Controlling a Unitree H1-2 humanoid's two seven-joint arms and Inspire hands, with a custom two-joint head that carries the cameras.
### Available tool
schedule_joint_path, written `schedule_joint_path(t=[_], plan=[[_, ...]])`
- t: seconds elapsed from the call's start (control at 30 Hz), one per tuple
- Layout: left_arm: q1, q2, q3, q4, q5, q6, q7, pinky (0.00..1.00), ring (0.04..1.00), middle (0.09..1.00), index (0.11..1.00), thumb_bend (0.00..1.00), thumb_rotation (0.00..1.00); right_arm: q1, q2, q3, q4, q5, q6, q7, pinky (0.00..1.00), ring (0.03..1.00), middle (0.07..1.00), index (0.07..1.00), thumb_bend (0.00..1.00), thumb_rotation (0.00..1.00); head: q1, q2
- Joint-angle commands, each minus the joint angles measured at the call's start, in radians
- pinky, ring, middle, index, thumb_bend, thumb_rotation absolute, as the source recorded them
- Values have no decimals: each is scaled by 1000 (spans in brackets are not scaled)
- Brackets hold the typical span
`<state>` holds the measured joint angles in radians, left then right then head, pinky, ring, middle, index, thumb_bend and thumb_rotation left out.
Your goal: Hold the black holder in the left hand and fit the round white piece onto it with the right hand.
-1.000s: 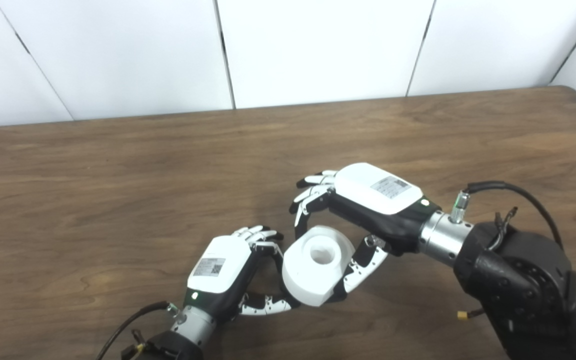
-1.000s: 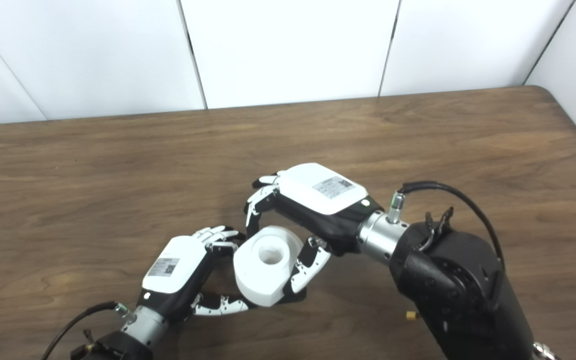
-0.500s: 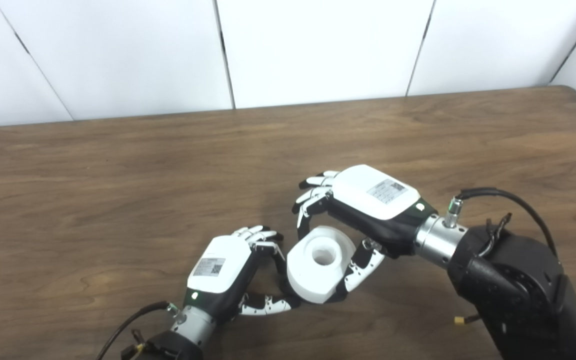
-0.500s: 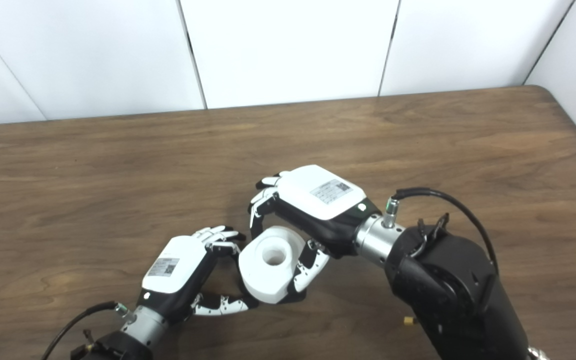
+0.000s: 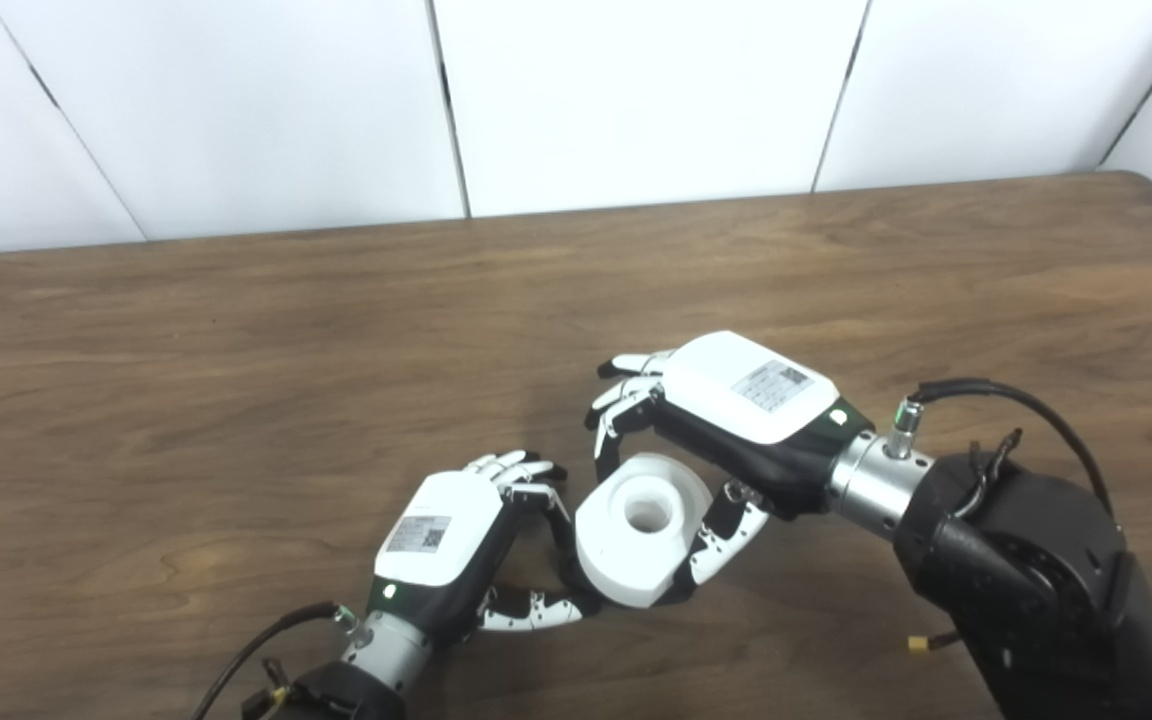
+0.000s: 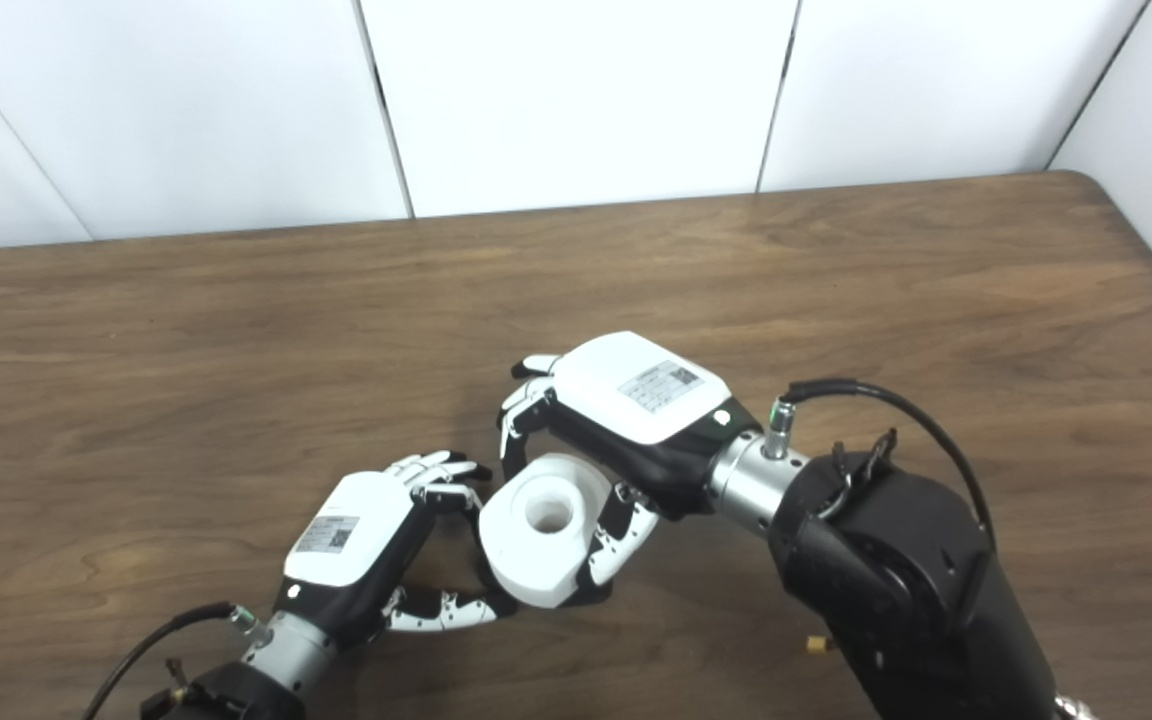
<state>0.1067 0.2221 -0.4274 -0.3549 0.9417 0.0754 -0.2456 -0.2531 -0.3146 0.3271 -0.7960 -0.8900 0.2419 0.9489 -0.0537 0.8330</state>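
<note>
The round white piece (image 5: 641, 540), a thick ring with a centre hole, hangs just above the table between both hands. My right hand (image 5: 726, 420) is shut on it, fingers curled over its far rim and thumb (image 5: 726, 540) against its near right side. My left hand (image 5: 456, 540) sits to the left of the piece, fingers curled and thumb (image 5: 536, 610) reaching under the piece's lower left edge. Of the black holder (image 5: 566, 555) only a dark sliver shows between the left hand's fingers and the white piece; the rest is hidden behind the piece.
The brown wooden table (image 5: 236, 380) stretches far to the left and back, with its rounded back right corner (image 6: 1086, 185) near the white wall panels. My bulky right forearm (image 5: 1026, 570) covers the near right part of the table.
The right hand and the white piece have hardly moved. The left hand has stayed still.
</note>
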Motion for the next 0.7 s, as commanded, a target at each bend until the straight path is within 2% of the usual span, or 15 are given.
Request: schedule_joint_path(t=[0.0, 0.67], plan=[[33, 11, -16, 32, 12, 46, -82, 871, 890, 826, 490, 517, 50, -15, 11, -5, -17, -2, -23, -13, 866, 912, 784, 483, 524, 132, 1, 1], [30, 7, -18, 37, 10, 45, -78, 866, 889, 826, 491, 516, 50, 23, 9, -6, 16, -1, -57, -40, 863, 908, 786, 483, 524, 133, 1, -1]])
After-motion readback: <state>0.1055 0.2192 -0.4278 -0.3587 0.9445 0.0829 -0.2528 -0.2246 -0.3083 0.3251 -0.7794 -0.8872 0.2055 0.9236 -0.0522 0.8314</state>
